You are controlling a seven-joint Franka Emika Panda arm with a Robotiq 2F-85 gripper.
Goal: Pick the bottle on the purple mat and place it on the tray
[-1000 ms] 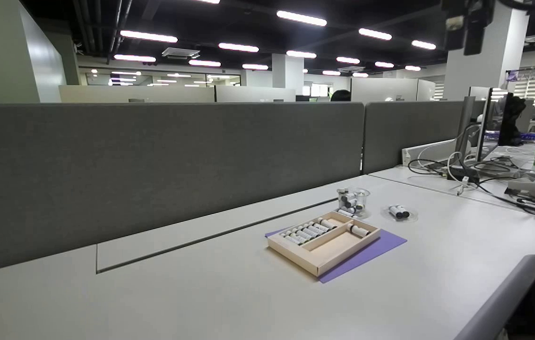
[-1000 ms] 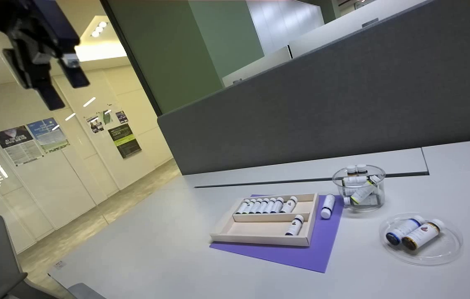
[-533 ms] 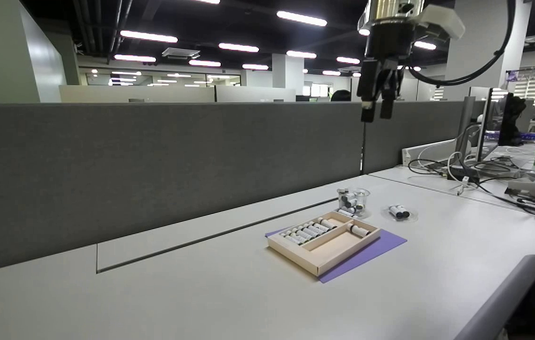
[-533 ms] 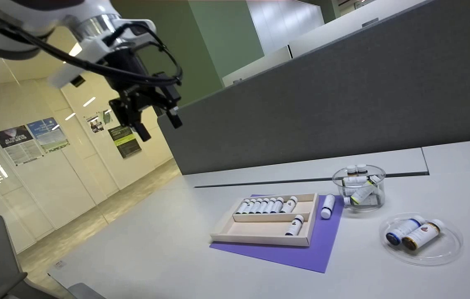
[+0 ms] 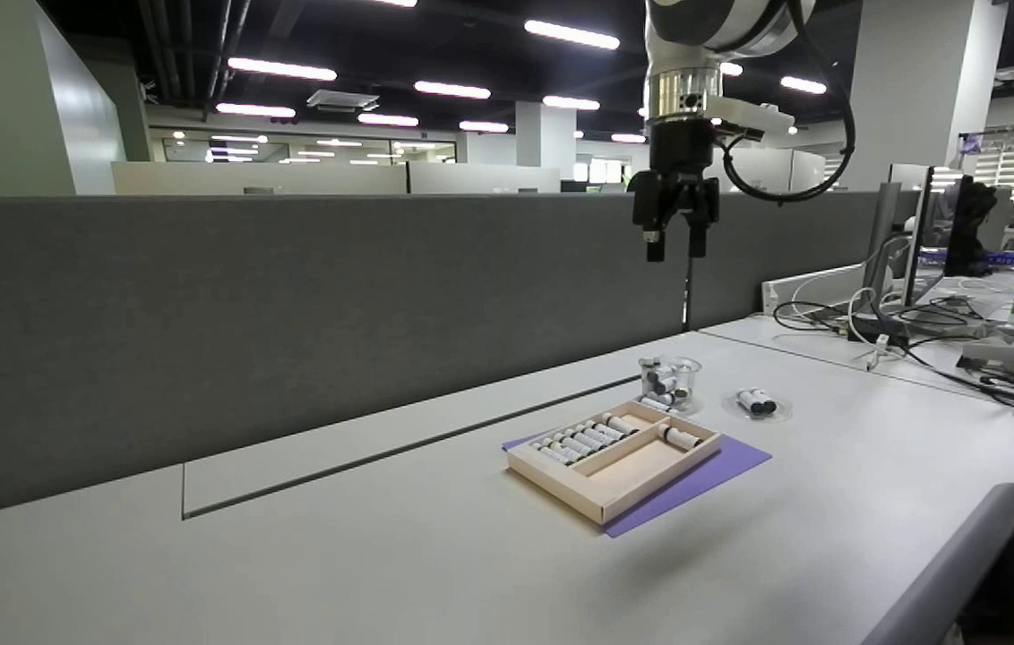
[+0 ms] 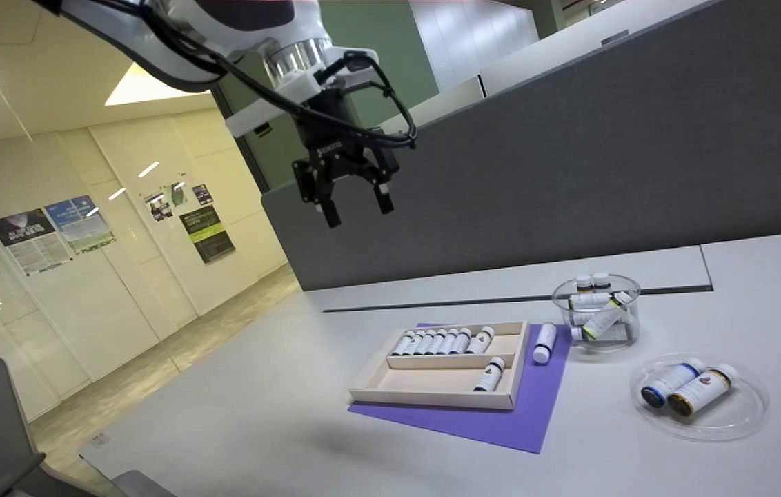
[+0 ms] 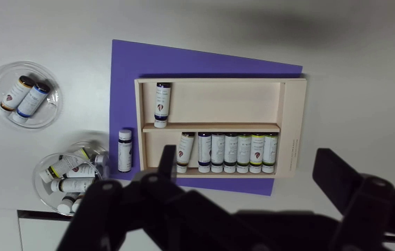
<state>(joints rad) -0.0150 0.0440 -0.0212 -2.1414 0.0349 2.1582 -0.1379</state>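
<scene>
The bottle [image 7: 125, 153], small with a white label and white cap, lies on its side on the purple mat [image 7: 124, 83], just outside the tray's short side. It also shows in an exterior view [image 6: 544, 343]; in an exterior view it is partly hidden behind the tray's rim [image 5: 656, 405]. The light wooden tray [image 7: 209, 128] rests on the mat and has two compartments. One holds a row of several bottles, the other a single bottle [image 7: 162, 103]. My gripper [image 7: 246, 151] is open and empty, high above the table, as both exterior views show [image 5: 676, 249] [image 6: 359, 212].
A clear glass beaker [image 6: 597, 317] with several bottles stands close to the mat's edge by the loose bottle. A clear shallow dish [image 6: 742, 417] with two bottles lies farther out. A grey partition [image 6: 535, 172] runs behind the table.
The arm has come from the upper edge of both exterior views, moving inward and down toward the tray. The gripper stays open. The bottles, mat and tray have not moved.
</scene>
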